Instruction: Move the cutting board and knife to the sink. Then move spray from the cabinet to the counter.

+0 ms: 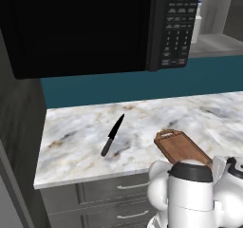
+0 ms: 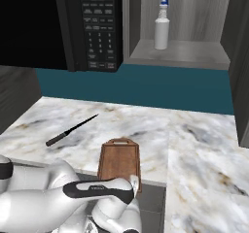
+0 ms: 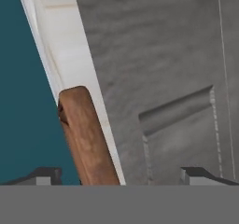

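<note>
Counter [image 1: 190,113]: marble top, teal wall behind, black microwave [image 1: 95,27] above left. Cabinet [image 2: 185,52]: open niche far right, spray [image 2: 161,28] upright inside. Cutting board [image 2: 119,161]: near edge, overhanging. Knife [image 1: 112,135]: flat, left of board, apart. Gripper [image 3: 126,175]: low at counter front, fingers spread wide, board's end between them, ungripped.

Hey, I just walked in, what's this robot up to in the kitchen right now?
The white arm is low at the counter's front edge, by the cutting board. In the hand view its open gripper has the board's end between the fingertips, gripping nothing yet. The board overhangs the edge. The knife lies untouched on the marble to its left. The spray stands on the cabinet shelf beside the microwave.
</note>
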### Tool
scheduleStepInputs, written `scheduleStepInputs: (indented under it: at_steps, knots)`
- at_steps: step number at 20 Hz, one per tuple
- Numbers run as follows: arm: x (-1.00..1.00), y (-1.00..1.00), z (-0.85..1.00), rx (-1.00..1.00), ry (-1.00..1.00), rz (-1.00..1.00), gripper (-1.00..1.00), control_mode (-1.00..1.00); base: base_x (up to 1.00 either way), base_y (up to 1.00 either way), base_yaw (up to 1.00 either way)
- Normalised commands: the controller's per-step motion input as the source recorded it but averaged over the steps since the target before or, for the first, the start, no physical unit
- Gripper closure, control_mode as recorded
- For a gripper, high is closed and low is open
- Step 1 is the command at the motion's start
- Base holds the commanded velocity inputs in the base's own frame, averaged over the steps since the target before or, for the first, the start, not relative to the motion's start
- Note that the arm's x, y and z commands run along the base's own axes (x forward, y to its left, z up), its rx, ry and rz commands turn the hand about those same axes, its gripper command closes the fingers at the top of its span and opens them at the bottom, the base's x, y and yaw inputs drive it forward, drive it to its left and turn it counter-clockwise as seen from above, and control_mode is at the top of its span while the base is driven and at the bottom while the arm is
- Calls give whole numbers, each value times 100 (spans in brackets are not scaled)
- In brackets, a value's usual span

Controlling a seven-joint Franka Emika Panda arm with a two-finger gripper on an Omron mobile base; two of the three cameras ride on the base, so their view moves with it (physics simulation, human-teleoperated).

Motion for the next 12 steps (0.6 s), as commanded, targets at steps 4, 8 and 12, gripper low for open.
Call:
scheduleStepInputs:
  at_steps: [4, 8, 12]
  knots:
    - [8, 0, 0, 0, -5, 0, -100, -100, 0, 0, 0]
    - [7, 0, 0, 0, -5, 0, -100, -100, 0, 0, 0]
    - [5, 0, 0, 0, -4, 0, -100, -100, 0, 0, 0]
